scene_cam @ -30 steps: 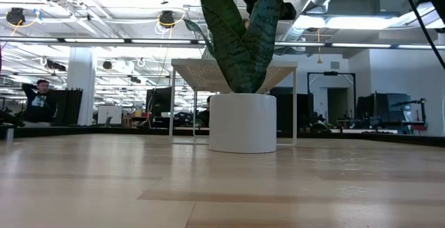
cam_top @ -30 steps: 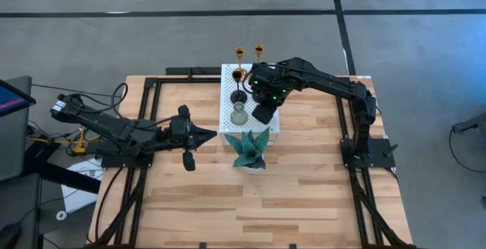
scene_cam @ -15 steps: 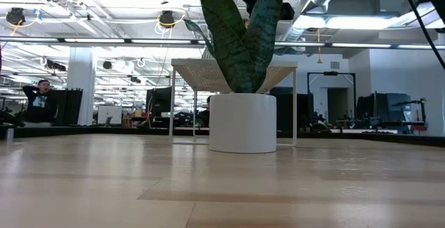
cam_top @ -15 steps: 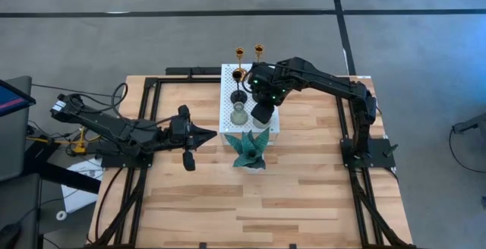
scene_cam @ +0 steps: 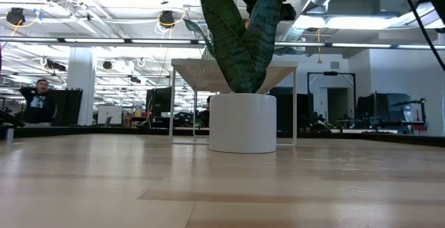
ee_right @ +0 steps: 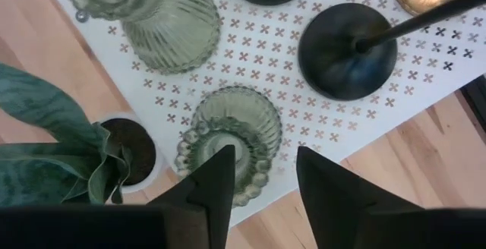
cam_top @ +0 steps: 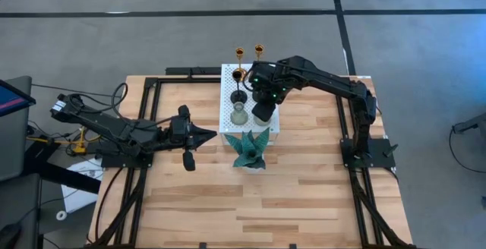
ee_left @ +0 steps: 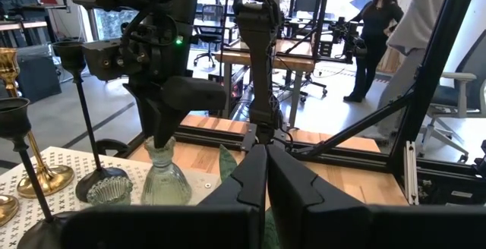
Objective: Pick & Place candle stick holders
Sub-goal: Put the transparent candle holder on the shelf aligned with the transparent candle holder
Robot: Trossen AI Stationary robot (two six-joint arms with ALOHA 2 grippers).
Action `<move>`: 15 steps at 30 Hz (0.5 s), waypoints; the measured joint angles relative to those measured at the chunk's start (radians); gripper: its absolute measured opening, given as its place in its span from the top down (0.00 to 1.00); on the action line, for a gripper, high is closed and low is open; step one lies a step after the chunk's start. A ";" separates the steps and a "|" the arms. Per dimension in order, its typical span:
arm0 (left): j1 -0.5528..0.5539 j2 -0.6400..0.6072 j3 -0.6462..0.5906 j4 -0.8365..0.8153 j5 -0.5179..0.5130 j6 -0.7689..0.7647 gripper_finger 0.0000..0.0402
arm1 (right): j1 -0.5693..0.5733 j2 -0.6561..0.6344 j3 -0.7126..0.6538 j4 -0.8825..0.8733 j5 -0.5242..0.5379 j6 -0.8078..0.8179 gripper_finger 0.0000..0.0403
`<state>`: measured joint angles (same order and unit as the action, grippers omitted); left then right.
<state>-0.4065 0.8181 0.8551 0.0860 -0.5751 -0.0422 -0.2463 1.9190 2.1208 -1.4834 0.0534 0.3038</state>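
A white perforated stand carries the candle stick holders: two gold ones at its far end, two black ones and two grey-green glass ones. The ribbed glass holder stands free on its base. My right gripper is open, pointing down over the beaded glass holder near the stand's near edge. One finger is over its mouth, the other outside its rim. My left gripper is shut and empty, to the left of the stand. My right gripper stands open over the beaded glass holder's rim, coming from above. I cannot tell whether either finger touches it. The holder stands upright on the stand.
A teal snake plant in a white pot stands just in front of the stand's near edge, close under my right gripper. Black frame rails run along the table's left and right sides. People show in the room beyond.
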 joint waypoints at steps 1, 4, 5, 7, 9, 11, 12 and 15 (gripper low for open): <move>0.000 0.000 0.000 0.000 0.000 0.000 0.97 | -0.001 0.000 0.000 0.000 0.000 0.000 0.68; 0.000 0.000 0.000 0.000 0.000 0.000 0.97 | -0.006 0.000 0.000 0.000 0.000 0.000 0.68; 0.000 0.000 0.000 0.000 0.000 0.000 0.97 | -0.006 0.000 0.000 0.000 0.000 0.000 0.68; 0.000 0.000 0.000 0.000 0.000 0.000 0.97 | -0.008 0.000 0.000 0.000 0.000 0.000 0.68; 0.000 0.000 0.000 0.000 0.000 0.000 0.97 | -0.010 0.000 0.000 0.000 -0.002 0.000 0.67; 0.000 0.000 0.000 -0.001 0.000 0.000 0.97 | -0.007 0.000 0.000 -0.003 -0.002 0.000 0.65; 0.000 0.000 0.000 -0.001 0.000 0.000 0.97 | -0.004 0.000 0.006 -0.012 -0.002 0.000 0.65; 0.000 0.000 0.000 -0.003 0.000 0.000 0.97 | -0.002 -0.001 0.048 -0.045 -0.004 -0.010 0.63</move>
<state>-0.4067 0.8181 0.8551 0.0831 -0.5753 -0.0422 -0.2481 1.9177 2.1687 -1.5288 0.0494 0.2941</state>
